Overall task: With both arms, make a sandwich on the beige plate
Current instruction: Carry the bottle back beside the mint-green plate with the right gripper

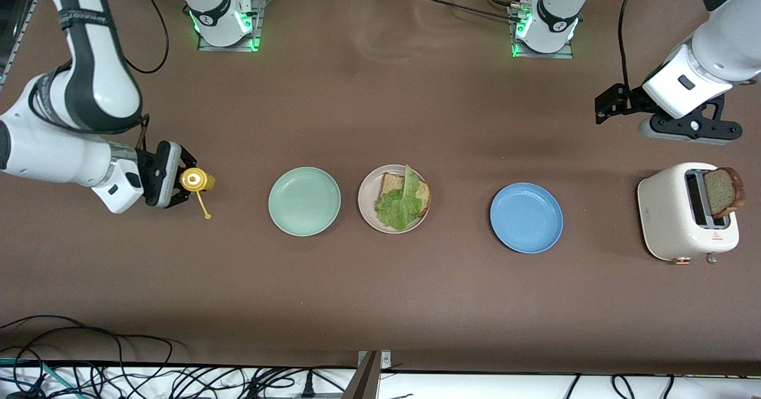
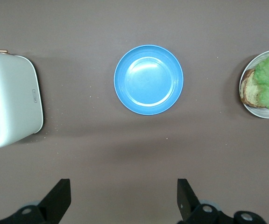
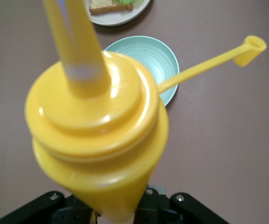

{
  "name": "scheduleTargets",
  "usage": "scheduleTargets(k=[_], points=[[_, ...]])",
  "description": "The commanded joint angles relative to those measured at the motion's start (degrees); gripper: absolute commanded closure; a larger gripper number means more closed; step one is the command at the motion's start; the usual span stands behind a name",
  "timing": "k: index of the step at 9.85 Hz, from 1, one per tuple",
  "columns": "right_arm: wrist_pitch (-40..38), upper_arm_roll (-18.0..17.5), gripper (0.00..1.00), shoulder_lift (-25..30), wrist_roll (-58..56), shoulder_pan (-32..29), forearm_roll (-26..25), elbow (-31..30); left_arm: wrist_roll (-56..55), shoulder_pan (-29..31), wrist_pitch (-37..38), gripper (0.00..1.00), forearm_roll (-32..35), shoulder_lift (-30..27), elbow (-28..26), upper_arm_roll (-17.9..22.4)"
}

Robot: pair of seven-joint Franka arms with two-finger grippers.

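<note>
On the brown table (image 1: 380, 292), the beige plate (image 1: 368, 209) holds bread and lettuce (image 1: 401, 203) between mint and blue plates, the right gripper (image 1: 178, 182) clamps a yellow squeeze bottle (image 1: 196, 180), the left gripper (image 1: 684, 126) hangs spread above an unreadably labelled toaster (image 1: 666, 220).

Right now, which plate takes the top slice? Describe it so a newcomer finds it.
Three round plates sit in a row across the middle of the brown table. Take the middle one, the beige plate, between the mint-green plate and the blue plate. It alone carries food: a bread slice under a lettuce leaf.
</note>
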State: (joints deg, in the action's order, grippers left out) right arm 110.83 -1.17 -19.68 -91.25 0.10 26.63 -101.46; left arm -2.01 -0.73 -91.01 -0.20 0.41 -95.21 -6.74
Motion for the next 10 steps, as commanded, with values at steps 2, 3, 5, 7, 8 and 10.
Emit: scheduleTargets(k=[2, 3, 5, 7, 8, 10], points=[[1.41, -1.21, 1.0, -5.43, -19.87, -5.01, 10.7, -2.34, -0.63, -0.24, 0.48, 0.0, -0.86, -0.41, 0.02, 0.24], [2.19, -0.95, 1.0, -6.94, -23.23, -5.37, 11.33, -2.43, -0.63, -0.24, 0.48, 0.0, -0.86, -0.41, 0.02, 0.24], [2.73, -1.03, 0.97, -9.66, -25.98, -6.07, 12.39, -2.34, -0.63, -0.24, 0.48, 0.0, -0.86, -0.41, 0.02, 0.24], [3.51, -0.94, 0.97, -13.17, -32.46, -6.08, 16.59, -2.34, -0.63, -0.24, 0.48, 0.0, -0.86, -0.41, 0.02, 0.24], [4.48, -0.94, 0.97, -13.97, -33.89, -6.17, 16.96, -2.34, -0.63, -0.24, 0.48, 0.0, -0.86, -0.41, 0.02, 0.24], [7.36, -0.94, 0.97, -15.47, -35.47, -6.08, 16.97, -2.34, -0.63, -0.24, 0.48, 0.0, -0.86, -0.41, 0.02, 0.24]])
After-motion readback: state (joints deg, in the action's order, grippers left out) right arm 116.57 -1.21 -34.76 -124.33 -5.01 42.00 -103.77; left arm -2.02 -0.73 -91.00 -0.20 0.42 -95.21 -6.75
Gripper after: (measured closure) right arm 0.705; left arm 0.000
